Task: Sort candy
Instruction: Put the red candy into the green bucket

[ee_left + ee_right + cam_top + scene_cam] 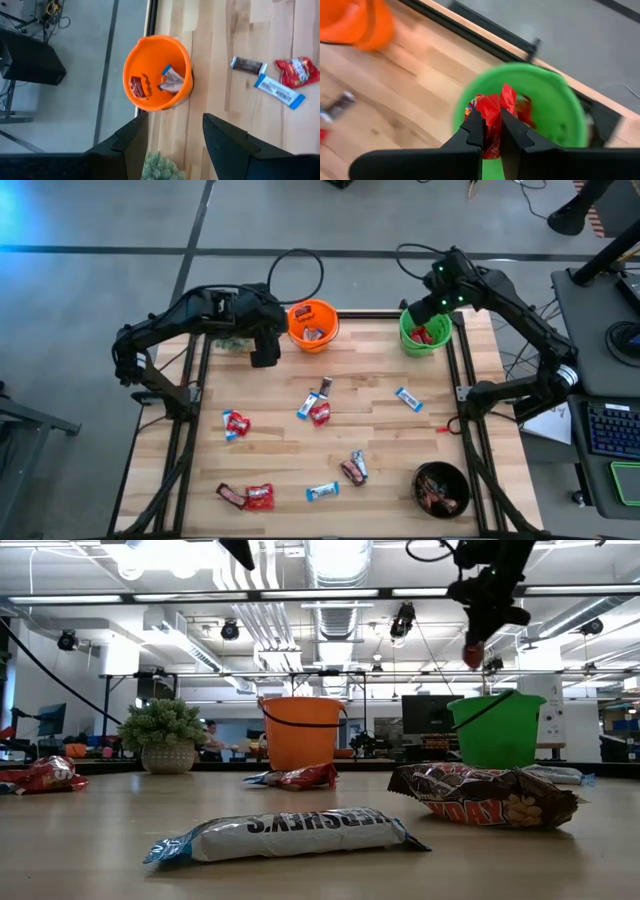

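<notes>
Right hand: right hand (491, 125) hangs over the green bucket (426, 338), fingers clamped on a red packet (492, 107) ready to be dropped in
Left hand: left hand (172, 145) hovers beside the orange bucket (313, 326), fingers spread and holding nothing
Sorted: a few sweets sit in the orange bucket, red ones in the green bucket, dark bars in the black bowl (442, 488) at the table's near right corner
Left to sort: roughly a dozen sweets lie loose on the table (380, 415) – red packets, blue-and-white bars, brown bars – so the job looks well short of half done
High view only: shows the whole spread of loose candy and the black bowl
Low view only: reads the wrappers up close, a white bar (285, 835) and a brown bar (485, 795) in front, and shows the plant (165, 735) standing upright
Left wrist only: looks straight down into the orange bucket, two or three wrappers inside
Right wrist only: shows the grip on the red packet
</notes>
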### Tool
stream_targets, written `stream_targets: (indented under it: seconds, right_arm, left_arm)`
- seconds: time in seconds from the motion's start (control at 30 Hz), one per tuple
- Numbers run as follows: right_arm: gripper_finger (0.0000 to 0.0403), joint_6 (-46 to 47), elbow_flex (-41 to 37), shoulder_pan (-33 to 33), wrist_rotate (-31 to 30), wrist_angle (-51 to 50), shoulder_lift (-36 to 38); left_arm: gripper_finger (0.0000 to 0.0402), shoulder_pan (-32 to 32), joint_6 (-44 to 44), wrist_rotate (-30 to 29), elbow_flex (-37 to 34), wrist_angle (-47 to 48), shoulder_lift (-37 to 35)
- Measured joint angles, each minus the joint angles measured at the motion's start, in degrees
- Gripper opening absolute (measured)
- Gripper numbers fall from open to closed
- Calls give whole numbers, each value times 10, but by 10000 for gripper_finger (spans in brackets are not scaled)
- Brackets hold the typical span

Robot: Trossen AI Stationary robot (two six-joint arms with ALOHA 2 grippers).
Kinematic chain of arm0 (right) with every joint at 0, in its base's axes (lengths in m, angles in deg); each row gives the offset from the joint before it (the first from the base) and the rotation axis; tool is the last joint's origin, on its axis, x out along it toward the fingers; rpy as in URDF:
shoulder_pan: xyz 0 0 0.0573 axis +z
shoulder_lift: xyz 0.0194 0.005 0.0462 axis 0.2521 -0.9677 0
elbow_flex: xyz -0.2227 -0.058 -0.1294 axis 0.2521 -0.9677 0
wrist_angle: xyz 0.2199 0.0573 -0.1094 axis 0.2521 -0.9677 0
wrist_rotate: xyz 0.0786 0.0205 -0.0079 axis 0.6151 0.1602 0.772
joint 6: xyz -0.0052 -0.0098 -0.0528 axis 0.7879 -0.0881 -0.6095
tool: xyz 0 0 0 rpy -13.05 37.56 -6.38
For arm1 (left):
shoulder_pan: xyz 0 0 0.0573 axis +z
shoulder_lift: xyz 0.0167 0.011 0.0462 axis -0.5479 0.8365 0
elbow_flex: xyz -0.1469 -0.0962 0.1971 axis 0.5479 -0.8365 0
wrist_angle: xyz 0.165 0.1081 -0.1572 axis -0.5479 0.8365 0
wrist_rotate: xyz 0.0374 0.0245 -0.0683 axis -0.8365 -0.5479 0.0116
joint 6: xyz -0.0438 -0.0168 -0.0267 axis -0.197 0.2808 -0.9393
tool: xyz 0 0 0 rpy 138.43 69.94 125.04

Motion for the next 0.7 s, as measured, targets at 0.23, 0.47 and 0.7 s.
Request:
stream_targets:
  seconds: [0.23, 0.47, 0.7]
  right_arm:
    - [19, -26, 0, -30, -5, -47, 0]
    - [20, -31, -1, -34, -10, -55, 0]
    - [61, -33, -1, -33, -20, -54, 0]
  left_arm:
    - [170, 0, -11, 0, 0, 26, 0]
    - [170, 0, -11, 0, 0, 39, 0]
    - [170, 0, -11, 0, 0, 38, 0]
